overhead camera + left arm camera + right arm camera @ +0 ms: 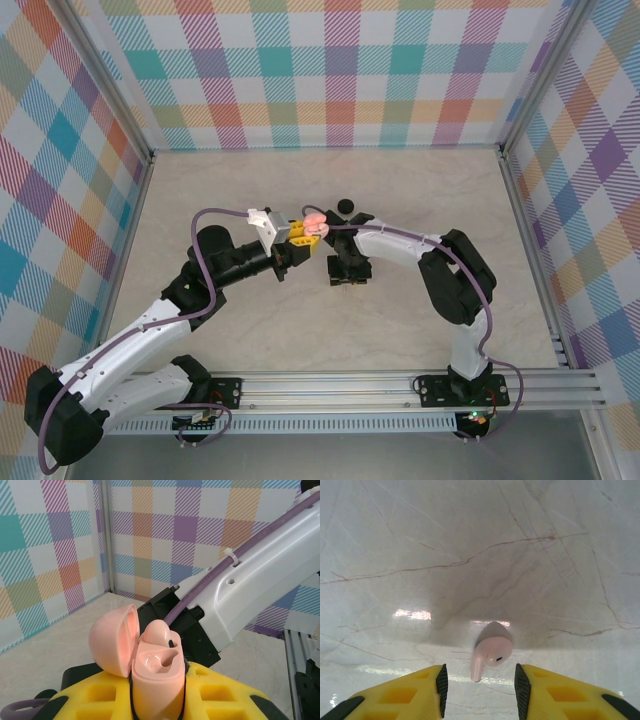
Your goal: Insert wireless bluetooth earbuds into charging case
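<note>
- The charging case [157, 677], salmon-pink, stands with its lid swung open to the left at lower centre of the left wrist view. My left pincer [157, 702] is clamped on its base between yellow fingers.
- One seated earbud [159, 631], the same pink, sits in the upper socket. The socket below it is bare.
- The loose earbud [492, 647], pink with a short stem pointing down-left, lies on the table low in the right wrist view.
- My right pincer [480, 690] has its jaws apart, one on each side of that earbud and touching neither side of it.
- From above, the case [314, 224] is held mid-frame over the pale veined marble table [200, 200], with a small black round thing [346, 207] just up-right.
- Checked pastel walls [330, 70] close in three sides.
</note>
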